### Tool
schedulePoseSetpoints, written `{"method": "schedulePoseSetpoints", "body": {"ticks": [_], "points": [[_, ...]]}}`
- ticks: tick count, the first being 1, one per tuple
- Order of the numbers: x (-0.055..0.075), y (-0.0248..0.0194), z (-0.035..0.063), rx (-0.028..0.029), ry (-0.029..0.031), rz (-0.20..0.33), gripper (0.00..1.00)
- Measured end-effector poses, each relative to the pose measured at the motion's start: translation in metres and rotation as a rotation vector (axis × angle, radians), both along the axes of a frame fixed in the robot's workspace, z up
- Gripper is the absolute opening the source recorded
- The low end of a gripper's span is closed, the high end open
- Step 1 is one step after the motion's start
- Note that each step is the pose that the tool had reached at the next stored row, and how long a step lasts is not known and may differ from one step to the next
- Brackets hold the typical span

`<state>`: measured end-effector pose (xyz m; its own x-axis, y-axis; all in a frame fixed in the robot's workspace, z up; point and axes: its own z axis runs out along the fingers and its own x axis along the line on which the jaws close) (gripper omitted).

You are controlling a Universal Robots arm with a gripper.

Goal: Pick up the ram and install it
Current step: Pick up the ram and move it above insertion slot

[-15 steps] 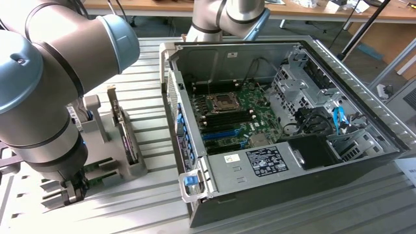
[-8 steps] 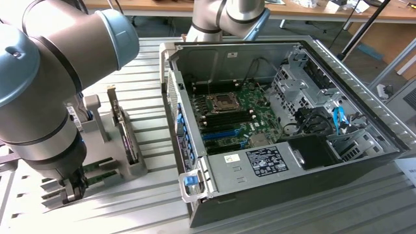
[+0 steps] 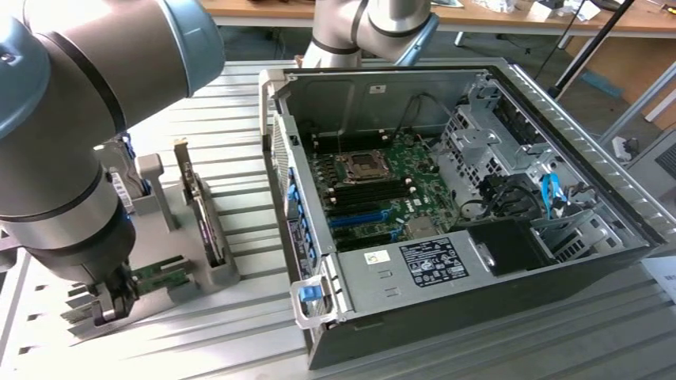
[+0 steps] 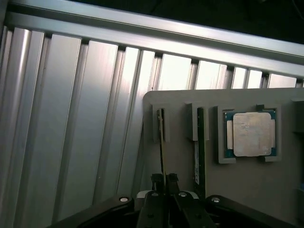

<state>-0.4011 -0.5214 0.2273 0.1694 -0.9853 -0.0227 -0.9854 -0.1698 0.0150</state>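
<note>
The ram (image 4: 161,145) is a thin green stick seen edge-on, standing in a slot of the grey holder (image 4: 180,99). My gripper (image 4: 164,179) is shut on it, both dark fingertips pressed against its flat faces. A second thin stick (image 4: 200,142) stands in the neighbouring slot. In the exterior view, my gripper (image 3: 111,301) is low over the holder (image 3: 217,273) at that view's left, with a green board (image 3: 158,273) beside the fingers. The open computer case (image 3: 317,309) lies to the exterior view's right, its motherboard (image 3: 385,190) exposed.
A square silver processor chip (image 4: 250,134) rests in a pocket of the holder. A larger upright card with a metal bracket (image 3: 199,210) stands in the holder behind my gripper. Everything sits on a ribbed aluminium table (image 3: 243,119). The case's wall (image 3: 285,158) stands between holder and motherboard.
</note>
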Motion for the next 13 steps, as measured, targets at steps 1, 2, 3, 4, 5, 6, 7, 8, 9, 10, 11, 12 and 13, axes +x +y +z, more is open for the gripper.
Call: {"method": "schedulePoseSetpoints", "body": {"ticks": [1, 2, 3, 4, 5, 6, 7, 8, 9, 10, 11, 12, 13], "points": [[0.000, 0.0000, 0.0019, 0.0001, -0.0001, 0.000, 0.14], [0.000, 0.0000, 0.0044, -0.0001, 0.0001, 0.000, 0.14], [0.000, 0.0000, 0.0067, -0.0001, 0.0001, 0.000, 0.14], [0.000, 0.0000, 0.0091, -0.0001, 0.0001, 0.000, 0.14], [0.000, 0.0000, 0.0112, -0.0001, 0.0001, 0.000, 0.14], [0.000, 0.0000, 0.0139, -0.0001, 0.0000, 0.000, 0.14], [0.000, 0.0000, 0.0166, 0.0000, 0.0000, 0.000, 0.14], [0.000, 0.0000, 0.0194, 0.0000, 0.0000, 0.000, 0.14], [0.000, 0.0000, 0.0223, 0.0000, 0.0000, 0.000, 0.14], [0.000, 0.0000, 0.0250, 0.0000, 0.0000, 0.000, 0.14], [0.000, 0.0000, 0.0286, 0.0001, -0.0001, 0.000, 0.14], [0.000, 0.0000, 0.0317, 0.0000, 0.0000, 0.000, 0.14], [0.000, 0.0000, 0.0350, -0.0002, 0.0001, 0.000, 0.14]]}}
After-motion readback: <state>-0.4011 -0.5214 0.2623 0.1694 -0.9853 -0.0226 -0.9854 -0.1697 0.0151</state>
